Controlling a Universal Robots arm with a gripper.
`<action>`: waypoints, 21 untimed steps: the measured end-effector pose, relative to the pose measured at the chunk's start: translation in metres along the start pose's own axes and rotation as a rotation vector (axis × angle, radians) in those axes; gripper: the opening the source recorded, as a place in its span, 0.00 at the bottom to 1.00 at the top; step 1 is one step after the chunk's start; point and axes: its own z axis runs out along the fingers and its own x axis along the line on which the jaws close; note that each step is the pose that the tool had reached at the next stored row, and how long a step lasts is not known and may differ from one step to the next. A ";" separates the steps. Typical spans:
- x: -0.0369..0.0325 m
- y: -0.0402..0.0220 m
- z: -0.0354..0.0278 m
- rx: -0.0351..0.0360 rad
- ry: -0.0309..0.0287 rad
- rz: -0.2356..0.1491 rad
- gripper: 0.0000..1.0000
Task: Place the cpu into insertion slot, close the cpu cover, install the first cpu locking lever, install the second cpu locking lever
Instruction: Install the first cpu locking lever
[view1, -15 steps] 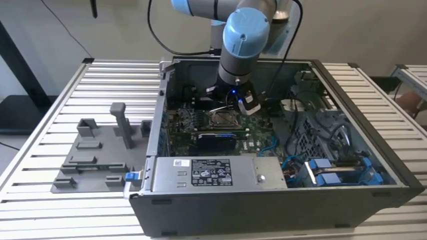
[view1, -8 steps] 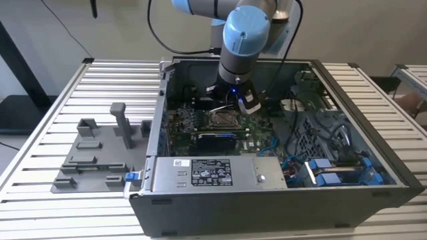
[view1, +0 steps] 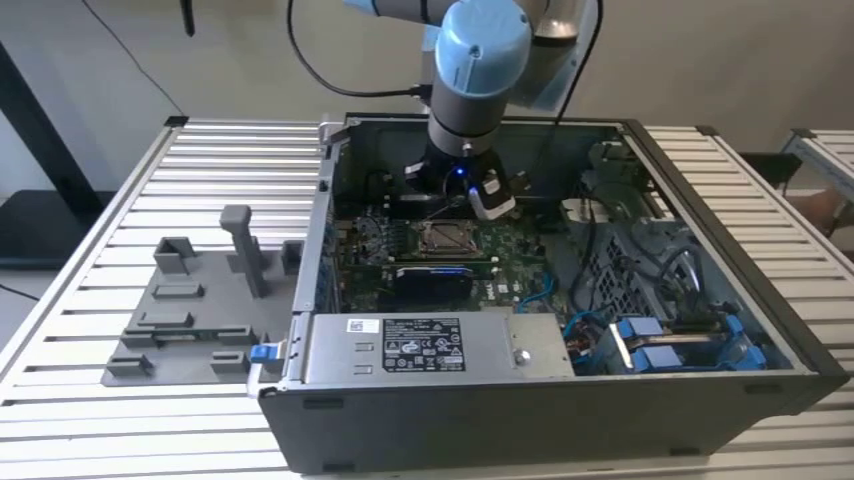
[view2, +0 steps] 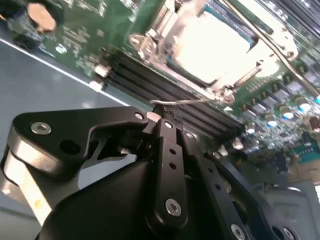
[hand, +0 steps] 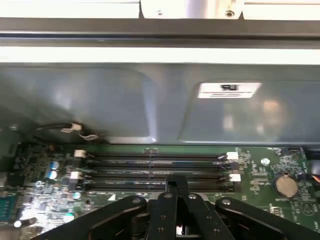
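You've got the cpu (view2: 215, 42) seated under the lowered cpu cover (view2: 157, 30), and your claw (view2: 167, 114), pressed together, sits right at a locking lever (view2: 192, 101), so lever latching looks unfinished.

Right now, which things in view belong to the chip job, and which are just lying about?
Belong to the job:
chip
cover framing it
locking lever, the wire by the fingertips
gripper

Just lying about:
power-supply box
grey tray
memory slots
coin battery
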 end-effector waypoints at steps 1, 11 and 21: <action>0.0029 0.0000 -0.0001 0.0001 0.0001 0.000 0.11; 0.0257 -0.0009 0.0002 0.0359 -0.0004 -0.001 0.11; 0.0339 -0.0035 0.0054 0.0362 -0.0041 -0.002 0.11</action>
